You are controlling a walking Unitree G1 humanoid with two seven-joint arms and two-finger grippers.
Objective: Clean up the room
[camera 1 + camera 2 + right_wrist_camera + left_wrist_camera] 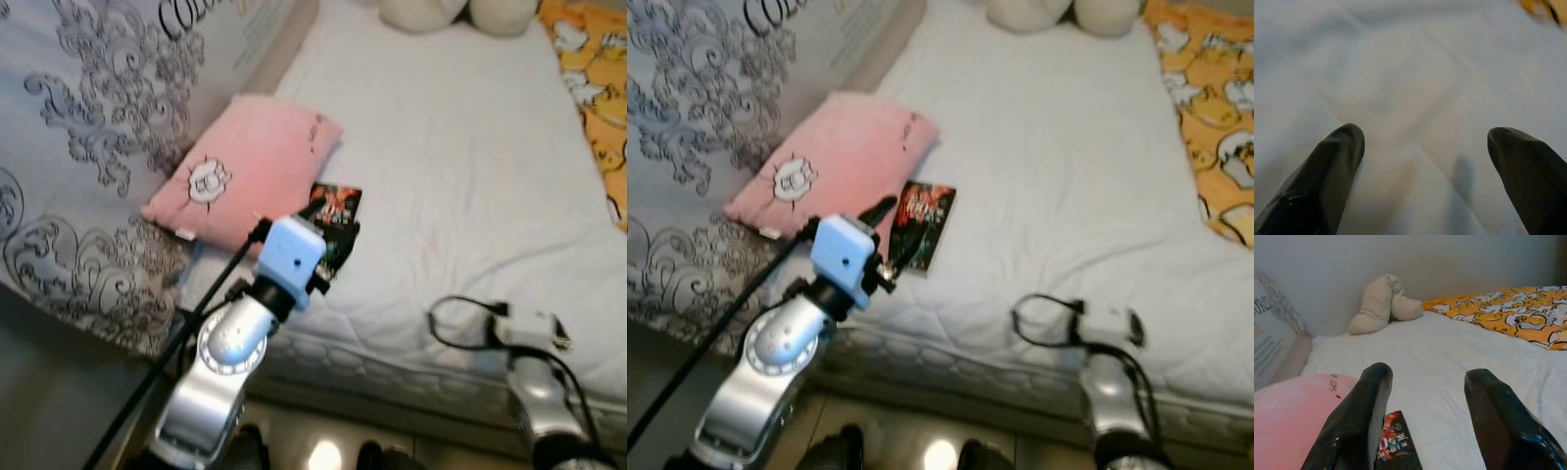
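Note:
A dark book (927, 221) with a red cover picture lies on the white bed sheet (460, 166), right beside a pink pillow (245, 166). My left gripper (893, 235) hovers well above the book's near end, open, with nothing between its fingers; the left wrist view has the book (1393, 443) under the fingers (1359, 416) and the pillow (1288, 421) beside them. My right gripper (1425, 132) is open over bare sheet near the bed's front edge, its wrist (529, 331) low on the right.
A grey patterned duvet (78, 147) is bunched on the left of the bed. An orange cartoon-print blanket (598, 78) covers the far right. A beige plush (1383, 303) lies at the head by the wall. The mattress edge (392, 377) runs in front of me.

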